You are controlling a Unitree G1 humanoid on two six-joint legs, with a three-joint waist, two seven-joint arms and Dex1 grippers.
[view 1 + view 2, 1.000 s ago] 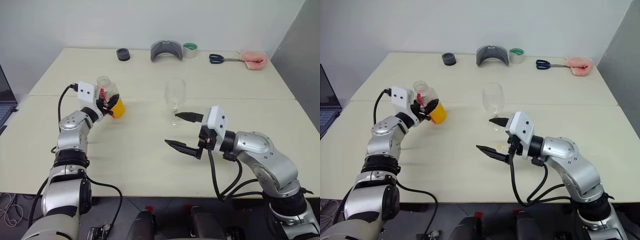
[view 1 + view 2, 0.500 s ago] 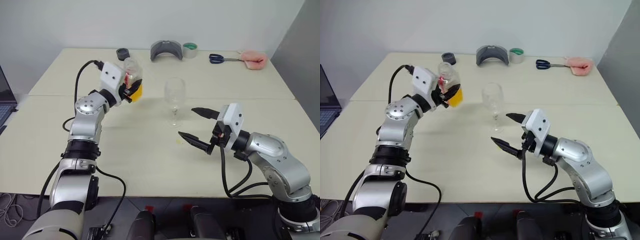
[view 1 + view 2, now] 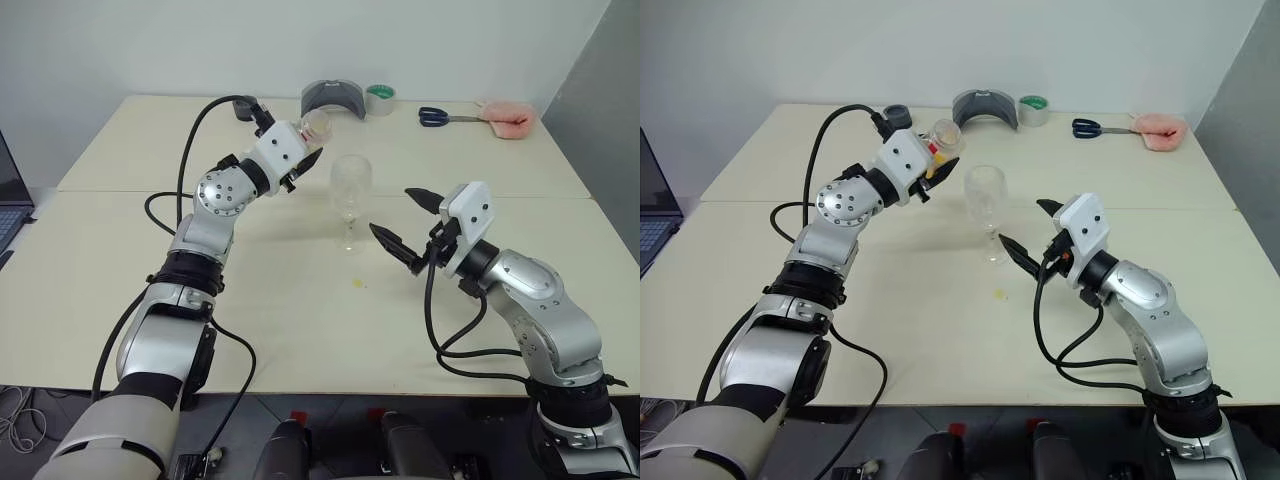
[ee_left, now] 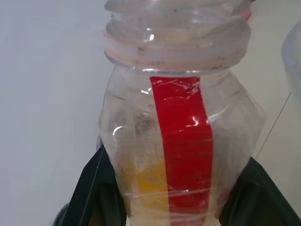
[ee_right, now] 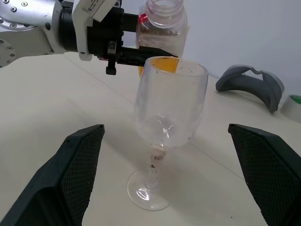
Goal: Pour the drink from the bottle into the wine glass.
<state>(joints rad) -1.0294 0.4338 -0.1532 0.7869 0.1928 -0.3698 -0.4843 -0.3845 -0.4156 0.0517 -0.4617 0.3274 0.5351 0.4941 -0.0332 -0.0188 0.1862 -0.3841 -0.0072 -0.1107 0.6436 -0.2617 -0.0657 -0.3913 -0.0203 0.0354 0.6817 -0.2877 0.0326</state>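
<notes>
left gripper (image 3: 932, 172) clamps uncapped clear plastic bottle (image 3: 942, 140), held about upright | clear stemmed wine glass (image 3: 986, 190) just beside | right gripper (image 3: 1028, 228) gapes, still short of the glass

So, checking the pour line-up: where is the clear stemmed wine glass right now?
The clear stemmed wine glass stands upright mid-table, between the left gripper holding the small clear plastic bottle and the open right gripper.
</notes>
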